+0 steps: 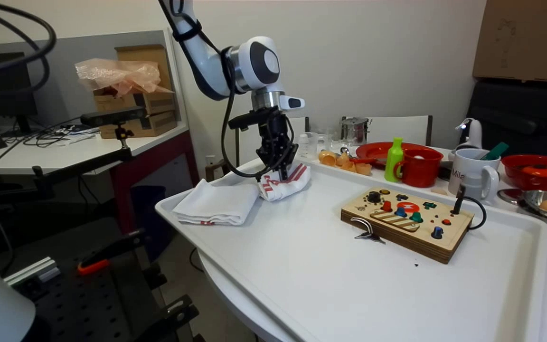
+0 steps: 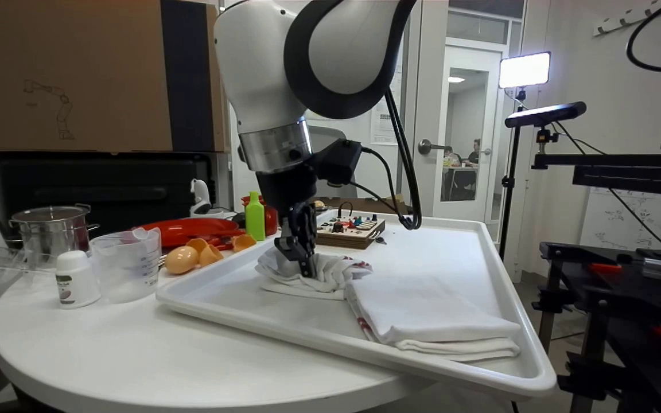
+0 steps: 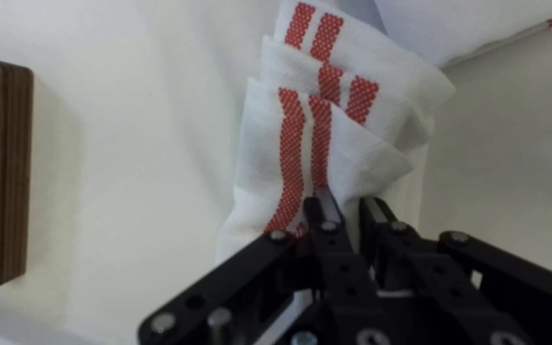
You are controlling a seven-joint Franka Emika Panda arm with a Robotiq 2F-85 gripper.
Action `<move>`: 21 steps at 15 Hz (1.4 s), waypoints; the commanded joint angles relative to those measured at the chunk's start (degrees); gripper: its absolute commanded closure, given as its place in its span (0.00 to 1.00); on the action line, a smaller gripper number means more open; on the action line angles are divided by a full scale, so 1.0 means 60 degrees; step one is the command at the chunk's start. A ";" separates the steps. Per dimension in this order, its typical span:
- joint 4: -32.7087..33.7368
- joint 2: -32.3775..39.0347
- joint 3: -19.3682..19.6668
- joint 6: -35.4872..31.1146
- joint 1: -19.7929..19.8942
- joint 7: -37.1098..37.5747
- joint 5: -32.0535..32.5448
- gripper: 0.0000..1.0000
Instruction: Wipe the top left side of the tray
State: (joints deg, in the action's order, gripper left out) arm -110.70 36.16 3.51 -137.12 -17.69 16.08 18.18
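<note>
On the tray (image 1: 273, 261), we are pinching the striped cloth (image 3: 321, 139) in the gripper (image 3: 348, 205), counting the grasp done but judging the wipe unfinished, its extent unclear.

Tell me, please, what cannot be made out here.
Tray under the gripped cloth: hidden by it in all views.
Robot arm: cropped by the top edge in both exterior views.
Wooden board: cropped by the left edge in the wrist view.
White bottle: lettering too small to read in an exterior view.
</note>
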 commanded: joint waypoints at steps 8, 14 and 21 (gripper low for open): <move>0.0731 0.0395 -0.0495 -0.0160 -0.0520 -0.0112 0.0309 0.97; 0.1334 0.0748 -0.0515 -0.0040 -0.0587 -0.0296 0.0352 0.97; 0.2036 0.1153 -0.0267 0.0094 -0.0553 -0.0379 0.0477 0.97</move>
State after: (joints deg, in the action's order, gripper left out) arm -101.07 41.18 0.81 -137.59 -20.92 14.24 19.73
